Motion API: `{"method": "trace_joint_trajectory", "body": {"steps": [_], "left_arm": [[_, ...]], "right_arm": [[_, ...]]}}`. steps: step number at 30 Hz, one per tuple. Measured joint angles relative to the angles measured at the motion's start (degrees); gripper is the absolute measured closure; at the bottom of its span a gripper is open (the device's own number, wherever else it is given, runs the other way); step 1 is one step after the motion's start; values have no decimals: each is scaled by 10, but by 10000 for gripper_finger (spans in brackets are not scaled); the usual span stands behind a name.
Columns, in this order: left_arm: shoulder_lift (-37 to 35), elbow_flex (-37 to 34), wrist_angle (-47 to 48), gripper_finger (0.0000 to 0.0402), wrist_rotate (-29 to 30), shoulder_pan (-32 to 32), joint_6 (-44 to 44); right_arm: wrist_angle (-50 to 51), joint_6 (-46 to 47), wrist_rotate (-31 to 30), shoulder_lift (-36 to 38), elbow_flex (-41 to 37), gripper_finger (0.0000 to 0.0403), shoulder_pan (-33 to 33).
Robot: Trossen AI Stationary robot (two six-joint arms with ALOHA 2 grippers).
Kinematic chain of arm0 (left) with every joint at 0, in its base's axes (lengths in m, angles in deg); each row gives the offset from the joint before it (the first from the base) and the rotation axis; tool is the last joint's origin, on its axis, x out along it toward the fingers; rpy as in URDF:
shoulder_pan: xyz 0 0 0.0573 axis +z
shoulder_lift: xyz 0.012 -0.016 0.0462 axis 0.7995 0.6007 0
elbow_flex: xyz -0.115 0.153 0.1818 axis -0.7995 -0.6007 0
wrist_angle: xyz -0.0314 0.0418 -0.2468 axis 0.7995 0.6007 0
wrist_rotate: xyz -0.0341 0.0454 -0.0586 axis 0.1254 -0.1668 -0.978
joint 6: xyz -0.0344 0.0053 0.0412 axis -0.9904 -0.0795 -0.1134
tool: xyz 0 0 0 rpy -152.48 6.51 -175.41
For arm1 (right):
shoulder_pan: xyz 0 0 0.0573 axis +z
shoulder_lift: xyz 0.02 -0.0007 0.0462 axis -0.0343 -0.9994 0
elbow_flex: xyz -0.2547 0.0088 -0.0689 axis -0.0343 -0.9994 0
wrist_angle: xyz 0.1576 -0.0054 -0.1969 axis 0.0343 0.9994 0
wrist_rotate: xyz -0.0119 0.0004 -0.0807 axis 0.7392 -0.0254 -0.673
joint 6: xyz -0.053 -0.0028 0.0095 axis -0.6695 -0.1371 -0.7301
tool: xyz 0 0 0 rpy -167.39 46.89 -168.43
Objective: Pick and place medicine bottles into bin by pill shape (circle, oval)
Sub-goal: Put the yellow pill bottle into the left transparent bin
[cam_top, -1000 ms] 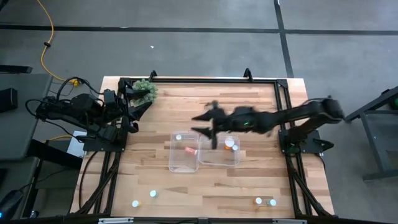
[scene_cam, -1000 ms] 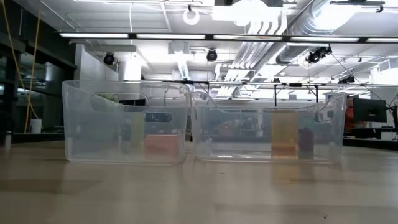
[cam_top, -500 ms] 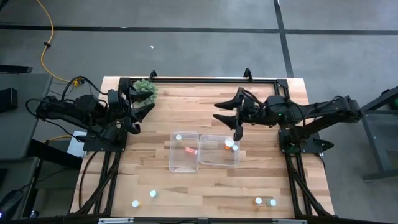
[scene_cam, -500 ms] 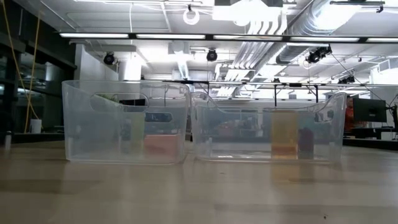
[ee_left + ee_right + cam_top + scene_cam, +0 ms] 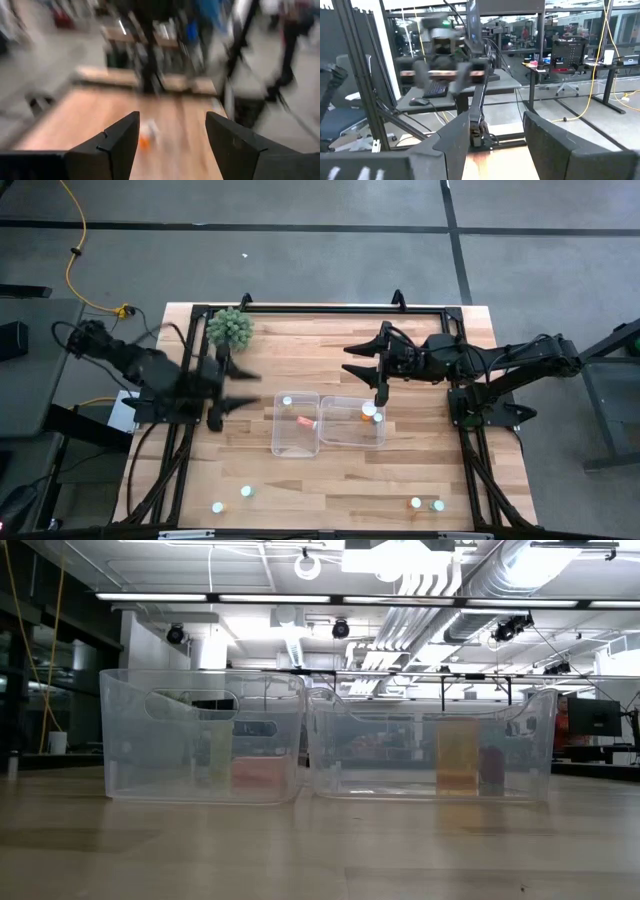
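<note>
Seen from above, left gripper [image 5: 236, 390] and right gripper [image 5: 362, 361] both hold jaws parted, empty, above the table [image 5: 300, 480]. Medicine bottles [image 5: 369, 411] sit in two clear bins [image 5: 297, 448]; others stand near the front edge. Low view: bins [image 5: 200, 735] side by side.

Clearly a robotics lab or open industrial workshop. Overhead, long strip lights [image 5: 300, 598], exposed white ducts [image 5: 420, 580] and pipes. Underfoot, bare grey concrete floor [image 5: 320, 250] with a yellow cable [image 5: 72, 250] trailing across it. Farther back, rows of black-framed workbenches [image 5: 470, 75] carrying a keyboard [image 5: 436, 89], a monitor [image 5: 593, 718] and other electronics, with office chairs [image 5: 566, 85] alongside.
</note>
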Motion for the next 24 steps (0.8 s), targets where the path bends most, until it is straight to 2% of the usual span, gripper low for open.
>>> {"method": "trace_joint_trajectory", "body": {"steps": [4,8,14,19,24], "left_arm": [[78,92,197,185,-10,-96,-121],[155,140,306,185,-73,-186,-244],[268,142,319,185,-148,-299,-391],[352,142,302,178,-211,-360,-436],[409,142,291,149,-224,-384,-468]], "right_arm": [[8,0,0,0,0,224,0],[13,0,0,0,0,224,-1],[19,0,0,0,0,224,-1],[31,0,-14,0,0,224,-1],[45,7,-30,0,0,224,-1]]}}
